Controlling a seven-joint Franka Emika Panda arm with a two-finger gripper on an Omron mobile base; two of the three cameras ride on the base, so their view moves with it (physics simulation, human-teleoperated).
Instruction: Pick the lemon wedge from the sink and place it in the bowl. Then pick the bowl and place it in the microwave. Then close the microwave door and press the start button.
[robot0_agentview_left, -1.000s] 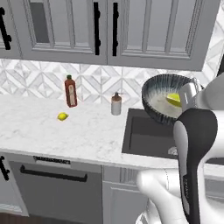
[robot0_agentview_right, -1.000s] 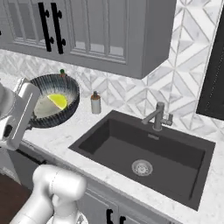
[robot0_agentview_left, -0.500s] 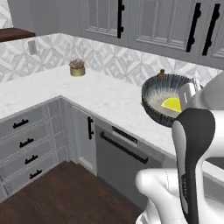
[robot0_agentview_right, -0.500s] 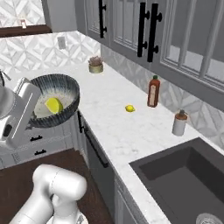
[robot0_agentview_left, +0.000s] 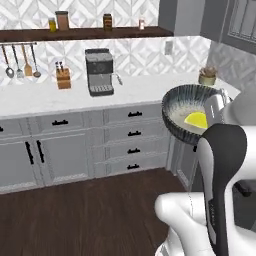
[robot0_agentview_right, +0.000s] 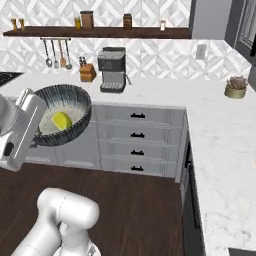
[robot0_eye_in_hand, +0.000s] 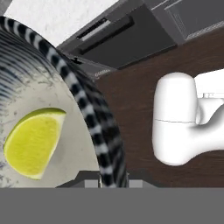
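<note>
Hand view: the fingers (robot0_eye_in_hand: 113, 183) pinch the bowl (robot0_eye_in_hand: 94, 118) by its streaked dark rim, one tip inside and one outside, closed down to the rim's thickness. The lemon wedge (robot0_eye_in_hand: 33, 142) lies on the pale speckled inside. Left base view shows the bowl (robot0_agentview_left: 192, 117) carried in the air, tilted, above dark wood floor (robot0_agentview_left: 80, 215); the arm hides its right side. Beyond, a marble bench (robot0_agentview_left: 75, 97) bears a coffee machine (robot0_agentview_left: 100, 72).

The dark streaked bowl (robot0_agentview_left: 192, 114) is held aloft, tilted, with the yellow lemon wedge (robot0_agentview_left: 196, 120) lying inside.
</note>
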